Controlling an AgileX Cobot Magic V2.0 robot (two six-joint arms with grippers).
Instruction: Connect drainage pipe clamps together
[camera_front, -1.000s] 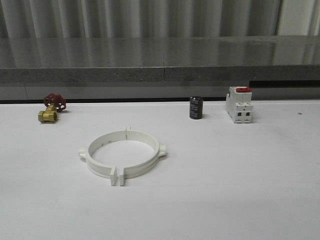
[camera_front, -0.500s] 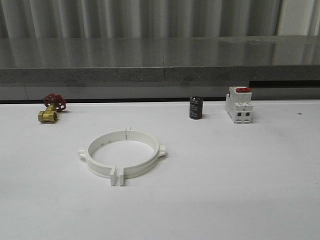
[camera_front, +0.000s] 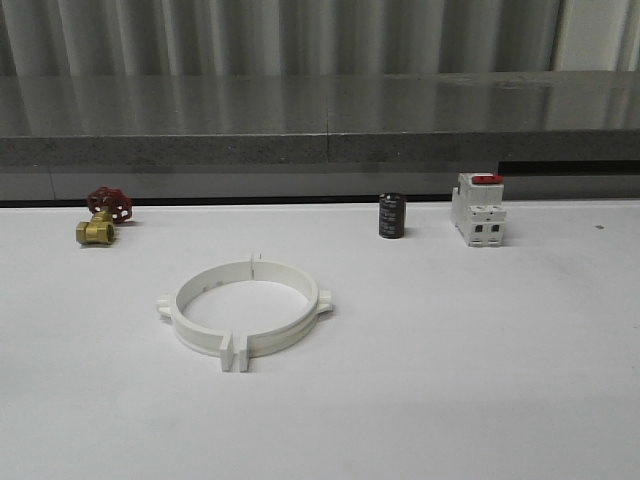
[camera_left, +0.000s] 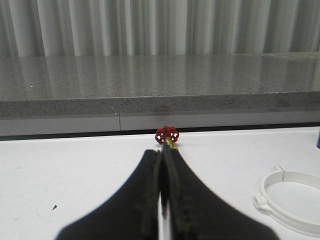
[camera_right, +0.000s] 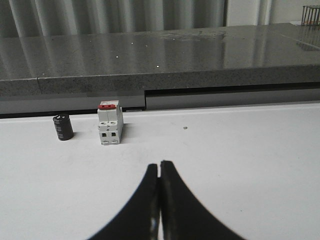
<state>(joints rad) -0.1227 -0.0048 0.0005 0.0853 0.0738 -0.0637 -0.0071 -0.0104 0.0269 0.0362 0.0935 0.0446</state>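
Front view: lying joined as one ring, two drainage pipe clamps (camera_front: 243, 308); standing behind, one valve (camera_front: 101, 216), one capacitor (camera_front: 392, 216), one breaker (camera_front: 477, 210); out of view, shut, empty, left gripper (camera_left: 162, 162) and right gripper (camera_right: 159, 172)

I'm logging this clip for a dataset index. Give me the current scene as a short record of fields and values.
surface: white table
task item: drainage pipe clamps, two white half-rings set as a ring, tabs meeting at the near side
far left: brass valve with red handwheel
far right: black cylinder beside white breaker with red switch
left gripper: shut, empty, pointing toward the valve
right gripper: shut, empty
contact with clamps: none
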